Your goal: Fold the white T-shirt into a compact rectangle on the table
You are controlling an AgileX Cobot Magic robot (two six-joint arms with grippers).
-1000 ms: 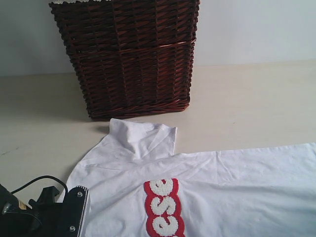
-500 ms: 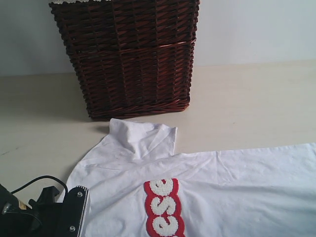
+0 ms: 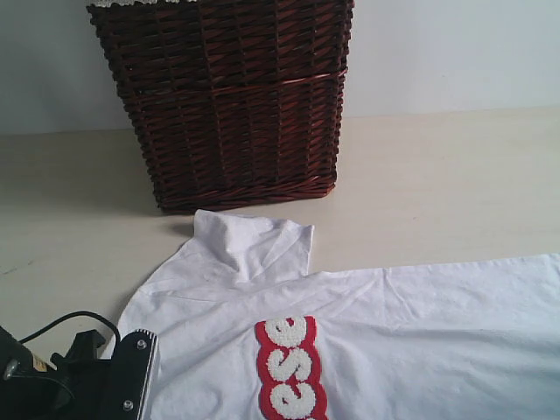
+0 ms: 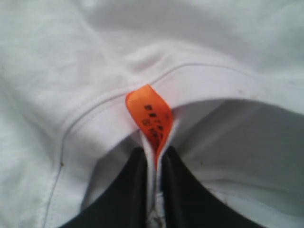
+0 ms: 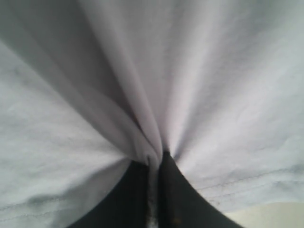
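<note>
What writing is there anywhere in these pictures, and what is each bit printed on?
"ese": fuzzy white letters outlined in red on the white T-shirt, running down to the exterior view's lower edge, where the word is cut off.
Orange neck tag: small dark print, too blurred to read.
Wicker basket: no writing.

Dark wicker basket upright at back (tapers twd base) w/ pale wall behind.
</note>
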